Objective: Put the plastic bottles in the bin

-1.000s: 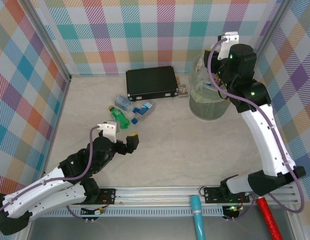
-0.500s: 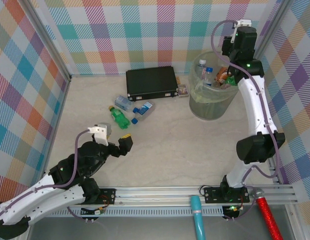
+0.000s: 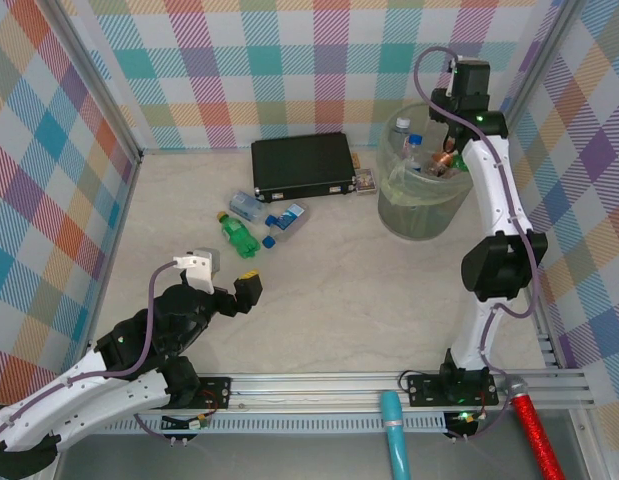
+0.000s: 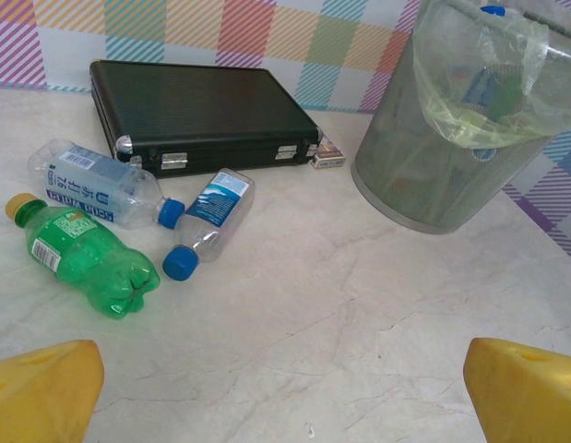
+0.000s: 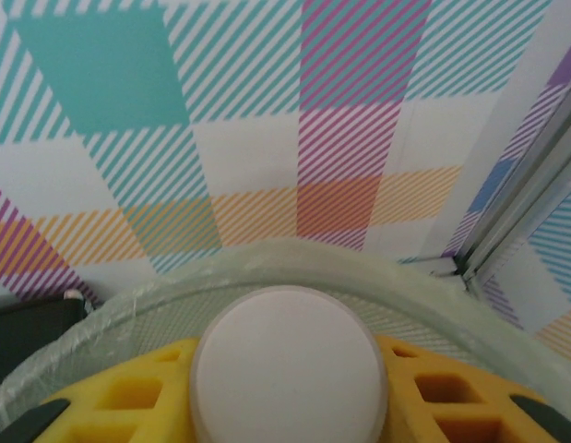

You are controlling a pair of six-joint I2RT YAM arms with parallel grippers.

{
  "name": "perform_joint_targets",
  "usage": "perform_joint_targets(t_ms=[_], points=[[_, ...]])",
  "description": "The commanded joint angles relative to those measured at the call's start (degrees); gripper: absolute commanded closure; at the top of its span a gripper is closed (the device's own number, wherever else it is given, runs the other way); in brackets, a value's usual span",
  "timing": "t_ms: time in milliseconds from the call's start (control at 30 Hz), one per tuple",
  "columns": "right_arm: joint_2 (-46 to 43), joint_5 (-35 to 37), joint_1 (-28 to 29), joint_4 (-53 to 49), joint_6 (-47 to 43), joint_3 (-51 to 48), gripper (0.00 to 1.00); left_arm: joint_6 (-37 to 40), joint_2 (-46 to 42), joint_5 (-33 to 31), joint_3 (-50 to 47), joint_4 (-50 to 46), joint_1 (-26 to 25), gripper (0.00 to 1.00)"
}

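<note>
left gripper [image 4: 285,397]: jaws spread wide with nothing between them. Yellow fingertips [image 4: 41,388] sit well above the table [image 4: 359,305], on the near side of the loose bottles.
right gripper [image 5: 290,392]: pinching the held bottle [image 5: 290,355] between yellow pads [image 5: 128,406]. The bottle's white round end faces the wrist camera; can't tell if it's the cap or the base.
right arm: stretched far out, with the wrist above the bin [image 3: 417,215].
held bottle position: over the bin mouth. The rim arcs just behind it in the wrist view.
bin: upright and bag-lined, back right by the checked wall. Bottles already inside, including a blue-capped bottle [image 3: 416,140].
green bottle [image 4: 87,263]: on its side on the table, yellow cap. Closest of the three to the left gripper.
big clear bottle [image 4: 96,185]: on its side just behind the green bottle, blue-and-white label.
small clear bottle [image 4: 208,221]: on its side, blue cap pointing toward the near edge, next to the big clear bottle's cap.
black case [image 4: 197,115]: flat and closed, behind the three bottles and left of the bin.
</note>
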Motion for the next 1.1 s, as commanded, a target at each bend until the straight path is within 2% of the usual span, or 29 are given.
perform_joint_targets(t_ms=[0, 700, 1067], points=[[1.03, -1.07, 0.07, -2.63, 0.46, 0.78, 0.66, -0.72, -0.31, -0.97, -0.21, -0.64, -0.31, 0.00], [2.43, -3.52, 0.16, -4.50, 1.46, -5.39, 0.64, -1.67, -0.68, -1.37, -1.00, -1.16, -0.31, 0.00], [3.49, -5.02, 0.16, -6.48, 1.56, -5.38, 0.61, -2.06, -0.57, -1.20, -1.17, -1.17, -0.35, 0.00]])
